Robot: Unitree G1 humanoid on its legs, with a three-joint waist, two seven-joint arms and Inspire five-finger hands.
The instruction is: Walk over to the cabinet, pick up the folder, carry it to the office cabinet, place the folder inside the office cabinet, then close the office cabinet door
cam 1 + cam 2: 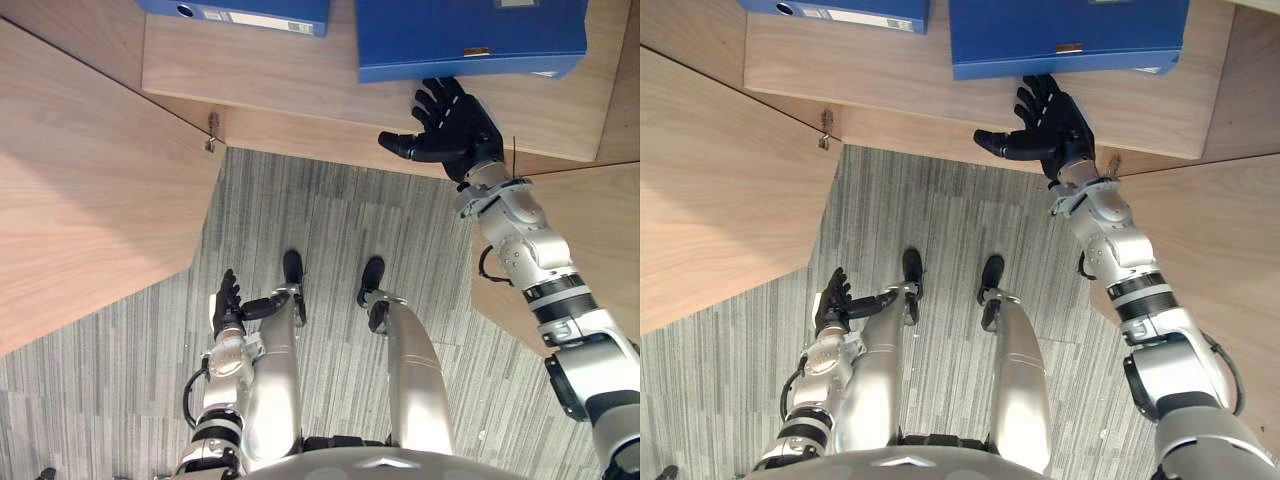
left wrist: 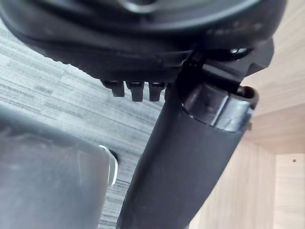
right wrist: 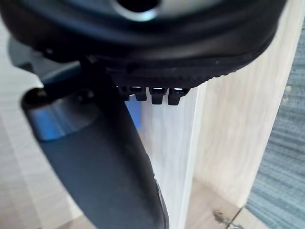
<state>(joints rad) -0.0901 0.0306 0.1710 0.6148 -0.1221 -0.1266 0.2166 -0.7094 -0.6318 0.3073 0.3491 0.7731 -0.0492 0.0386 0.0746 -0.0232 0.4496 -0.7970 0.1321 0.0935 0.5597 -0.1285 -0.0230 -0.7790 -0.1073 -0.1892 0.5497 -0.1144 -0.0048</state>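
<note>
Right hand [image 1: 455, 125] is up at the shelf [image 1: 280, 70], fingers spread and clamped on nothing, tips right at the near edge of the blue folder [image 1: 470, 35], which lies flat inside the cabinet. A second folder [image 1: 240, 12] sits beside it. Left hand [image 1: 228, 305] hangs relaxed by the leg. The danger: a spread finger catches that edge on the way out and drags the folder forward, and then the open door [image 1: 90, 190] jams against it.
</note>
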